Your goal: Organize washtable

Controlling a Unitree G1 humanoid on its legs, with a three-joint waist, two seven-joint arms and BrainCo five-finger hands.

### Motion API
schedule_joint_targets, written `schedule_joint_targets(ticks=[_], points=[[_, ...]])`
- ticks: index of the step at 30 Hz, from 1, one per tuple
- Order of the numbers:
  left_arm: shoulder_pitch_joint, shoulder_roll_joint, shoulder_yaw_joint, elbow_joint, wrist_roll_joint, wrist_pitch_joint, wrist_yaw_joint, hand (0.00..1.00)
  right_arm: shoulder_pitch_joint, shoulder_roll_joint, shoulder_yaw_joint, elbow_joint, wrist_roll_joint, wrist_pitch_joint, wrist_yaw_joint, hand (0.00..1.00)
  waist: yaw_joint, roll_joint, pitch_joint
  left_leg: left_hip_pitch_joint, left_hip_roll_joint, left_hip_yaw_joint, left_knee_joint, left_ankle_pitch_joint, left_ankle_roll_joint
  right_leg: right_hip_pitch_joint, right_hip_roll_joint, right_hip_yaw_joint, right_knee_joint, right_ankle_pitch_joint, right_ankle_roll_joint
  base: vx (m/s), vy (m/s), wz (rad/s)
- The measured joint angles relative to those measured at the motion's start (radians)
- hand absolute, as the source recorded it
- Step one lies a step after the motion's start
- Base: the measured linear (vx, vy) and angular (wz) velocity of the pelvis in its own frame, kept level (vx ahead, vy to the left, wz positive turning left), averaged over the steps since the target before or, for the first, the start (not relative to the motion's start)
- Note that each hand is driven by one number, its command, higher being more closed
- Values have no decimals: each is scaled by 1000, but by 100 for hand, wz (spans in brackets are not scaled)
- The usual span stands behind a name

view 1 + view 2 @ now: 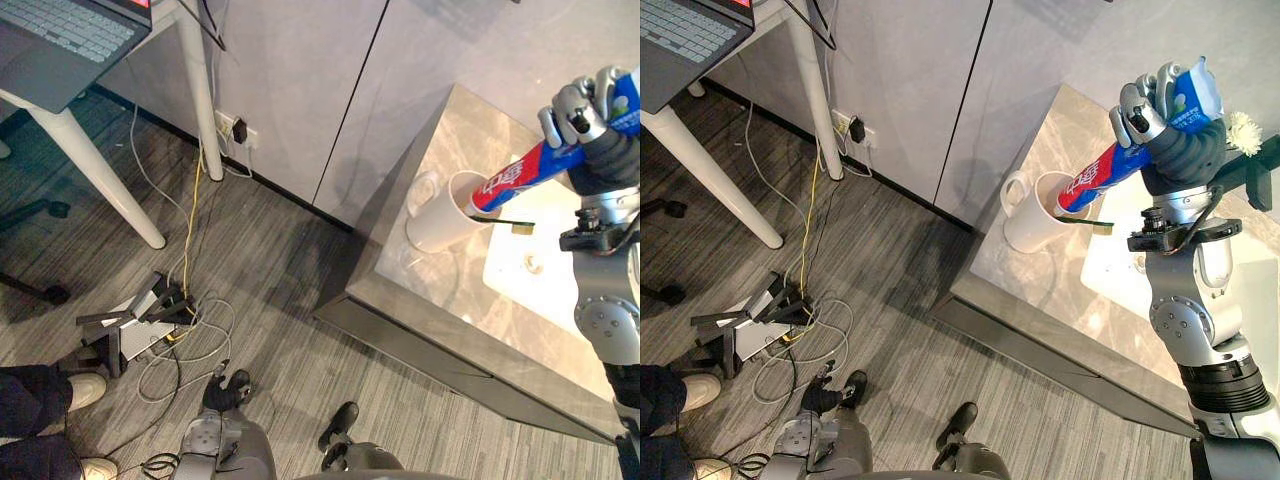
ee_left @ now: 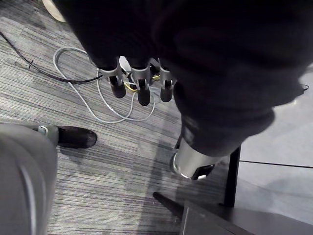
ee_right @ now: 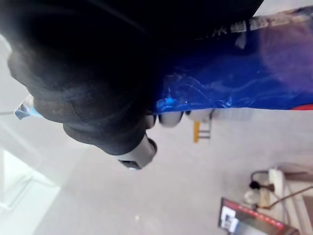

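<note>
Grey marble counter [image 1: 445,295] sits at 3 o'clock in the eye views, with a white sink [image 1: 515,272] sunk in its top. White mug [image 1: 1033,218] stands upright on the counter at the sink's 9 o'clock side, handle turned toward 10 o'clock. Right robot hand [image 1: 1147,104] is raised above the counter, fingers curled tight round the upper end of a red, white and blue toothpaste tube [image 1: 522,172]. Tube slants down toward 8 o'clock, its red end at the mug's mouth; cannot tell whether that end is inside or just over the rim. Thin dark toothbrush [image 1: 506,222] with a tan head juts level from the mug toward 3 o'clock, just beneath the tube. White flower [image 1: 1243,131] shows past the hand at 3 o'clock. Left robot hand [image 1: 227,389] hangs low at 7 o'clock over the grey plank floor [image 1: 290,290], well apart from the counter; in its wrist view the fingers [image 2: 142,89] point down, loose and holding nothing. Cables [image 1: 195,340] lie tangled on the floor at 8 o'clock. Laptop [image 1: 60,40] rests on a white table [image 1: 200,90] at 11 o'clock. Person's pale shoes [image 1: 82,392] at 8 o'clock.
</note>
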Motion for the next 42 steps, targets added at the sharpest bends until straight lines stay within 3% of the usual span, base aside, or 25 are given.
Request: schedule_joint_targets(ticks=[5, 6, 24, 31, 38, 42], points=[[-5, 0, 0, 0, -9, -1, 0, 0, 1, 0, 6, 0, 3, 13, 0, 100, 2, 2, 12, -2, 0, -1, 0, 0, 0, -1, 0, -1, 0, 0, 0, 0, 0, 0], [-8, 0, 0, 0, -9, -1, 0, 0, 3, 0, 7, 0, 7, 13, 0, 0, 3, 2, 18, -2, 0, -2, 0, 0, 0, -1, 0, -1, 0, 0, 0, 0, 0, 0], [-17, 3, -1, 1, -10, 14, 1, 0, 20, 0, 4, 0, 10, 18, 0, 0, -2, -2, 22, -6, 2, 10, 4, 0, 0, -11, 0, 10, 2, 1, -1, -4, 3, -1], [-17, 12, -1, 8, -9, 25, 1, 0, 32, 0, -30, -5, 10, 18, 1, 0, -21, -9, 20, 17, 4, 25, 0, 0, 0, 2, 0, 23, 2, 1, -2, -5, 4, -5], [-16, 14, 2, 14, -8, 28, 1, 0, 89, 8, -180, -20, 10, 15, -2, 0, -25, -15, 15, 39, 6, 52, -5, -1, -1, 4, 0, 50, 2, 4, -5, -4, 4, -11], [3, 14, 23, 28, -6, 35, 1, 0, 153, 115, -388, -65, 4, -7, -25, 0, -56, -20, -17, 54, 7, 76, -8, -4, -2, 3, 0, 73, 2, 5, -6, -2, 4, -16]])
